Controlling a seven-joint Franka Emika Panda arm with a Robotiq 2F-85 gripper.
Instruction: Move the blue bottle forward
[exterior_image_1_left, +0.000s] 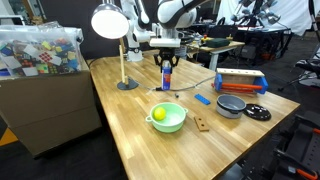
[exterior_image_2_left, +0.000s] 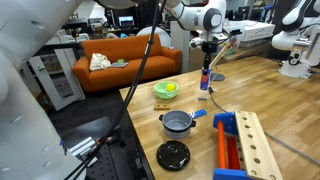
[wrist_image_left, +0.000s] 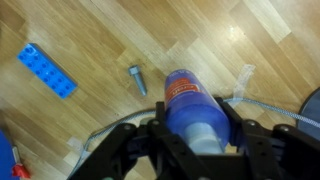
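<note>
The blue bottle (wrist_image_left: 192, 105), blue with a reddish label band, sits between my gripper's fingers (wrist_image_left: 196, 135) in the wrist view. The fingers are closed against its sides near the white upper part. In both exterior views the bottle (exterior_image_1_left: 167, 76) (exterior_image_2_left: 205, 80) is upright on or just above the wooden table (exterior_image_1_left: 150, 140), under the gripper (exterior_image_1_left: 167, 62) (exterior_image_2_left: 207, 58). Whether its base touches the wood I cannot tell.
A green bowl (exterior_image_1_left: 168, 117) (exterior_image_2_left: 166, 91) holding a yellow ball stands in front. A flat blue brick (wrist_image_left: 47, 70) (exterior_image_1_left: 203, 99), a small screw (wrist_image_left: 137, 79), a grey pot (exterior_image_1_left: 231, 105) (exterior_image_2_left: 178, 122), a black lid (exterior_image_2_left: 173, 154), a white lamp (exterior_image_1_left: 110, 22) and a wooden toolbox (exterior_image_2_left: 250, 140) stand around.
</note>
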